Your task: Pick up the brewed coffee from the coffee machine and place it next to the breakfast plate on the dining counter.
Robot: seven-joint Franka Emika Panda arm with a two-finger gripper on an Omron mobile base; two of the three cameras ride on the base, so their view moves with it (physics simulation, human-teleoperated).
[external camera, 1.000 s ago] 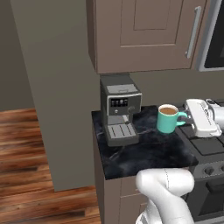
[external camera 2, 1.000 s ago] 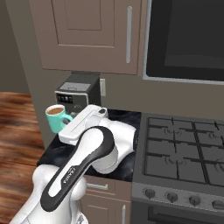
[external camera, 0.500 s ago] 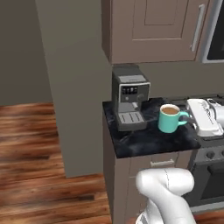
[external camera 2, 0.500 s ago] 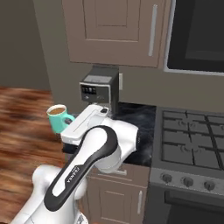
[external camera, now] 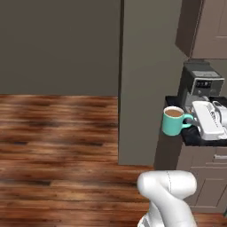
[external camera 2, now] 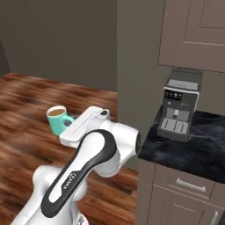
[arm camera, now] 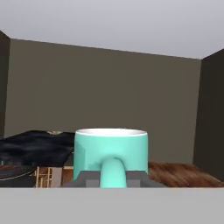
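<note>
Two jaws [arm camera: 112, 178] are closed on the handle of the teal mug of coffee [external camera: 174, 120], which sits upright at the centre bottom of the hand view and right of centre in the left base view, held in the air over the wooden floor [external camera: 57, 146]. Behind it, toward the right edge, the coffee machine [external camera 2: 180, 110] stands on the black marble tabletop [external camera 2: 189, 149] beneath brown cabinets [external camera 2: 193, 30].
</note>
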